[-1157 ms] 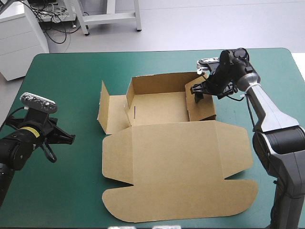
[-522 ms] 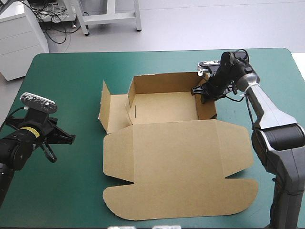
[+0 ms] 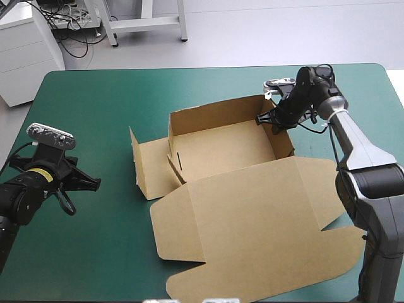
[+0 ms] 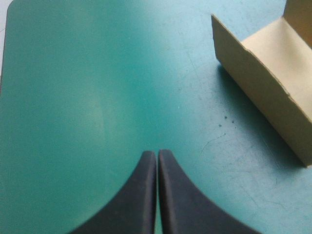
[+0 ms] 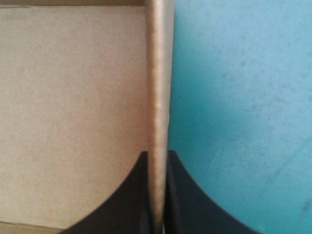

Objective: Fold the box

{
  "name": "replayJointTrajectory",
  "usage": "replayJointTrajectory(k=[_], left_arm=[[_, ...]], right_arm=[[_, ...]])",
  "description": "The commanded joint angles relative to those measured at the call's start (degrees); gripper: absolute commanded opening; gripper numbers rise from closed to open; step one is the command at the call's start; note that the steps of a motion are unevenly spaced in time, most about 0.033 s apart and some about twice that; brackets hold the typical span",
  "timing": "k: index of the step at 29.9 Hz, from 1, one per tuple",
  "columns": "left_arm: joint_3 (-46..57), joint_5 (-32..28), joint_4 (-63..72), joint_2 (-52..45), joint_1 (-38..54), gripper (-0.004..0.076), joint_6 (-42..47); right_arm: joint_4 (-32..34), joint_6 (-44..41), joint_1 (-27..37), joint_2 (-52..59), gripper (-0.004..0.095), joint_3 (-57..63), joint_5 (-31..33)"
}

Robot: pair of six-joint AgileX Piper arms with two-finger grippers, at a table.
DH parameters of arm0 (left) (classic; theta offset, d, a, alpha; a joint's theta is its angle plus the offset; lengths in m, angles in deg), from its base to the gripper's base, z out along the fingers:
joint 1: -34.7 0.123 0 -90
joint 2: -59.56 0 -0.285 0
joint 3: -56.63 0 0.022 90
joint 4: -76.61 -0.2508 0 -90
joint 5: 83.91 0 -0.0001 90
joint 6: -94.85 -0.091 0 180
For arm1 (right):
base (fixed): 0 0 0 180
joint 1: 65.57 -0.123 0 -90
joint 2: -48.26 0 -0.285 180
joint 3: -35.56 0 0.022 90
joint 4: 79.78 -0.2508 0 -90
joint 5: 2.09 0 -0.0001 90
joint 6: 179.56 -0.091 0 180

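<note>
Lying centred on the tabletop point(image 3: 95, 101), the box point(image 3: 227, 189) is gripped at its far right wall by the right hand point(image 3: 276, 120), with the left hand point(image 3: 88, 183) well apart. From the left wrist, that hand point(image 4: 157, 153) is seen closed, the box point(image 4: 263, 97) ahead and aside. From the right wrist, the box wall point(image 5: 158, 73) is pinched in the hand point(image 5: 157, 156).

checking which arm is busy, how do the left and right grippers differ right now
The right gripper is shut on the raised right wall of the box; the left gripper is shut on nothing. The right gripper is at the box's far right corner; the left gripper hangs over bare teal-green cover, apart from the box. Both are shut.
</note>
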Motion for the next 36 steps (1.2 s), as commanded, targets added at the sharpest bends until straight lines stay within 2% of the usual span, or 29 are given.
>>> replayJointTrajectory(k=[1,5,12,18,24,29,32,36], left_arm=[[-1.71,-1.67,0.22,-0.72,0.01,-0.0006,0.82],[-1.71,-1.01,0.22,-0.72,0.01,-0.0006,1.32],[-1.71,-2.73,0.22,-0.72,0.01,-0.0006,2.63],[-1.71,-6.42,0.88,-0.41,0.01,-0.0009,4.32],[-1.71,-7.92,2.06,1.19,0.01,-0.0009,8.55],[-1.71,-9.98,5.90,4.00,0.01,-0.0008,8.43],[-1.71,-12.60,12.44,6.16,0.01,-0.0007,3.83],[-1.71,-12.87,28.00,9.33,0.01,-0.0007,-9.24]], right_arm=[[-8.12,5.08,3.35,7.28,-0.0022,-2.37,0.82],[-13.28,9.27,8.10,12.30,-0.0023,-2.37,0.82],[-13.94,12.37,14.19,20.71,-0.0023,-2.27,0.82],[-14.54,14.77,16.69,25.82,-0.0024,-2.03,0.95],[-23.94,20.94,21.10,29.90,-0.0024,3.55,0.95],[-25.87,22.99,23.80,32.87,-0.0024,9.02,0.95],[-27.75,23.90,24.26,33.46,-0.0024,10.39,0.95],[-28.02,23.90,24.26,33.86,-0.0024,10.39,0.95]])
